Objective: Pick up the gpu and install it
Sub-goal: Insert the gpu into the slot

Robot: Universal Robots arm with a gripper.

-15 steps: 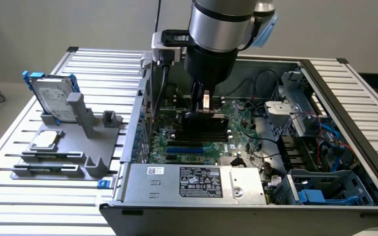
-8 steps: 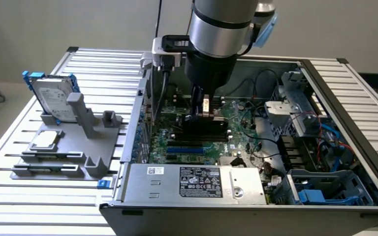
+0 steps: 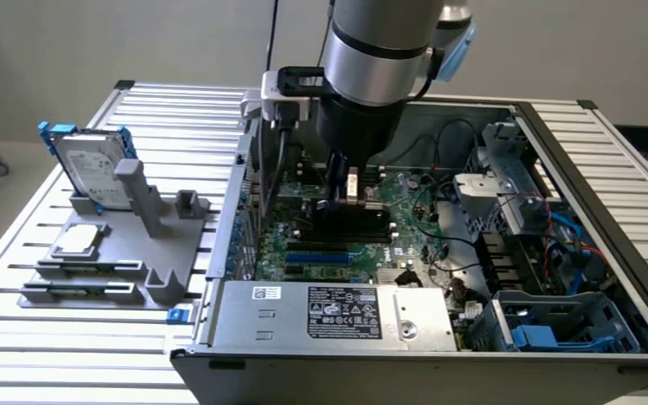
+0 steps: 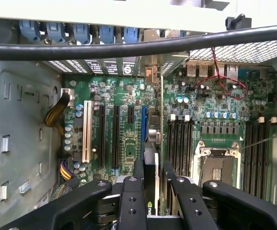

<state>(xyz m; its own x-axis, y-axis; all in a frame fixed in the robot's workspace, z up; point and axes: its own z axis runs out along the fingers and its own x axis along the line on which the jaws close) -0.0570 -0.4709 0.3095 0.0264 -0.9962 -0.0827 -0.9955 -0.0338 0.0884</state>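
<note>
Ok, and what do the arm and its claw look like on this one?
The arm is a silver-grey cylinder with a black ring, a light blue cap on its joint and a black wrist section. A white bracket sits beside the wrist, with a black cable hanging from it. The claw is matt black: jointed link bars with small round screw heads.

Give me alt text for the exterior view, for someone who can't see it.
A robot arm's claw holds the gpu upright inside an open computer case, over the green motherboard. On the exterior view's left, a grey stand carries a hard drive in a blue frame.
</note>
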